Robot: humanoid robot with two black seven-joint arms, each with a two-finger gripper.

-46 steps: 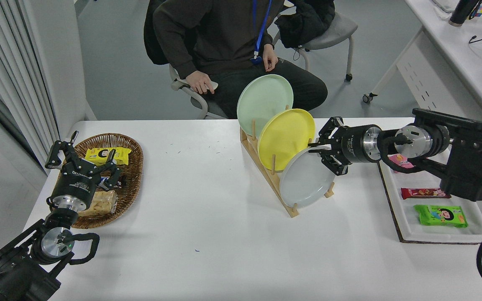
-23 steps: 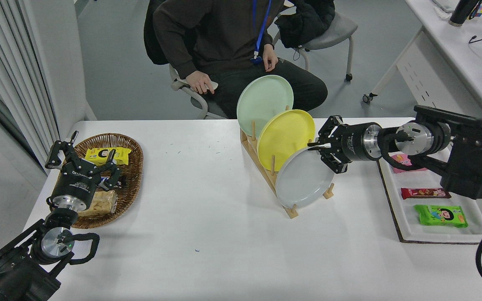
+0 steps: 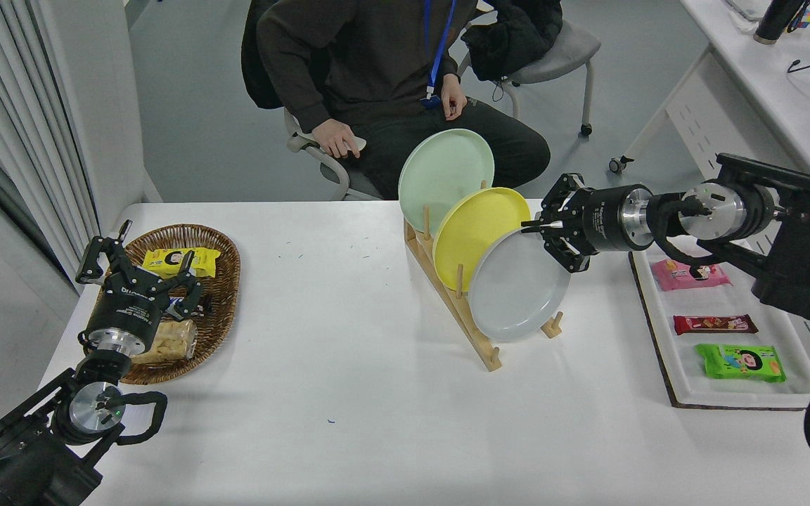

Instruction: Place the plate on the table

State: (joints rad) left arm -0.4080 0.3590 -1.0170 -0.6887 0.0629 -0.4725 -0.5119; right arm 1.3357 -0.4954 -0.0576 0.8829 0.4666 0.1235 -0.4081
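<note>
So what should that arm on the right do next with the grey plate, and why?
Probably keep lifting it up and clear of the wooden rack. The right gripper is pinching the top rim of the grey plate, but the plate's lower edge looks close to the rack's pegs, so swinging it sideways toward the table now might snag.

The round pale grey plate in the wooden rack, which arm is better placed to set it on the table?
Right: its end effector grips the round pale grey plate at its top rim.
</note>
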